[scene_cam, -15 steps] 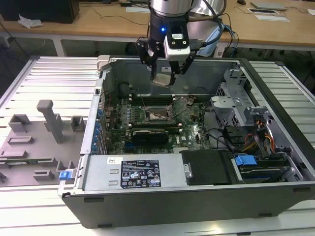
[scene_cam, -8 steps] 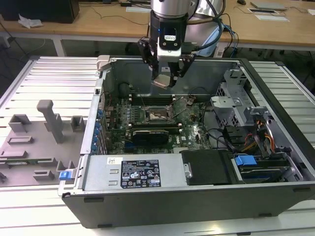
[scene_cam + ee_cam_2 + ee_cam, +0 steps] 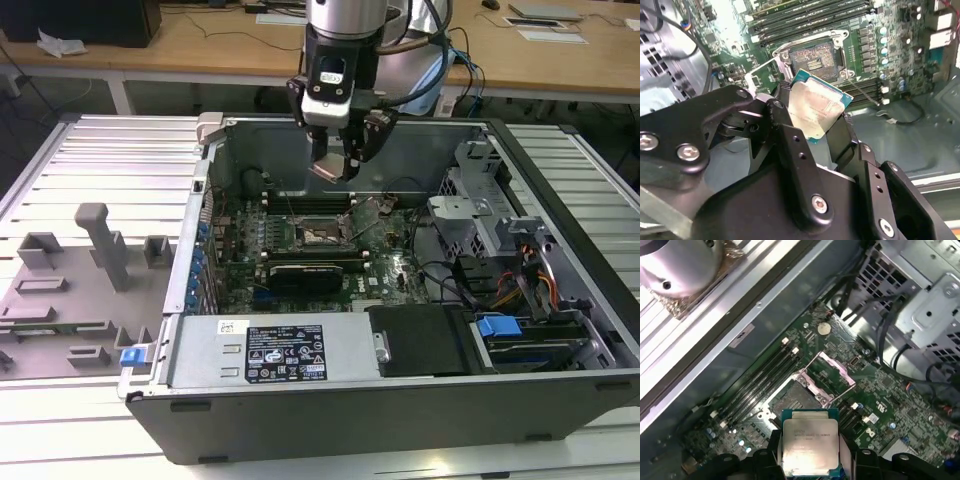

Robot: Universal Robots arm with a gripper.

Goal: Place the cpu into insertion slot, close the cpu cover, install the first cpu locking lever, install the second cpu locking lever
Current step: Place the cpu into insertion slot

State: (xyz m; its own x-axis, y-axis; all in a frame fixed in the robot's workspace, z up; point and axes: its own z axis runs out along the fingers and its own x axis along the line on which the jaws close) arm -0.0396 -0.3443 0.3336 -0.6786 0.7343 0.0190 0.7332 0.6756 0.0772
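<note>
Honestly, holding the cpu (image 3: 816, 107) clamped by its edges in the gripper (image 3: 338, 162), upper middle of the exterior view, above the insertion slot (image 3: 322, 236) at centre, so could easily land crooked and jam.

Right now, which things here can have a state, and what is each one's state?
cpu, gripped, held above the motherboard, not seated.
gripper, shut on the cpu.
insertion slot, empty, uncovered.
cpu cover, swung up open.
computer case, open, insides exposed.
</note>
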